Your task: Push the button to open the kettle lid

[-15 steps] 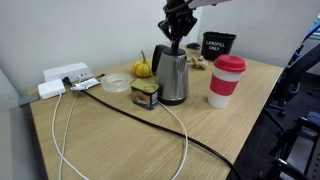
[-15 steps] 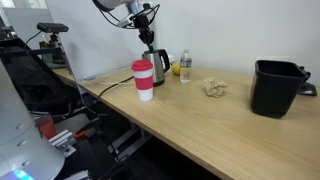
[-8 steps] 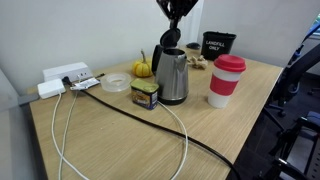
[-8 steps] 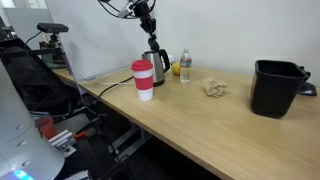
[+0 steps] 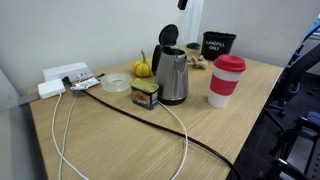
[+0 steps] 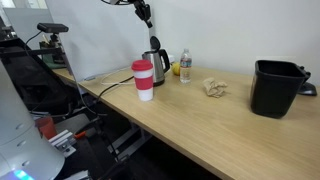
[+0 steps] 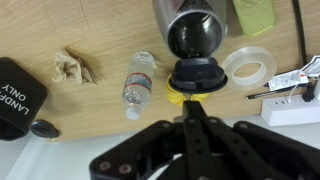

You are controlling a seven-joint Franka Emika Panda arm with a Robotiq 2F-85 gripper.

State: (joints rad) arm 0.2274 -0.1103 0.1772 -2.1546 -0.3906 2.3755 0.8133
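The brushed steel kettle [image 5: 173, 78] stands on the wooden table [image 5: 120, 140] in both exterior views [image 6: 153, 64]. The kettle lid [image 5: 168, 37], a round black disc, stands upright on its hinge, so the kettle is open. In the wrist view I look down into the open kettle [image 7: 195, 28] with the kettle lid [image 7: 197, 75] beside its mouth. My gripper [image 7: 190, 100] is shut and empty, its fingers pressed together. It hangs well above the kettle, at the top edge of both exterior views [image 5: 183, 4] [image 6: 145, 12].
A red-lidded white cup [image 5: 227, 80] stands next to the kettle. A yellow tin [image 5: 146, 95], a tape roll [image 5: 115, 83], a small pumpkin [image 5: 142, 69], a power strip [image 5: 62, 80] and cables [image 5: 150, 120] lie around it. A water bottle [image 6: 185, 67], crumpled paper [image 6: 213, 88] and a black bin [image 6: 276, 87] stand further along.
My gripper has risen from the kettle's top to high above it. The black lid has swung up and now stands open.
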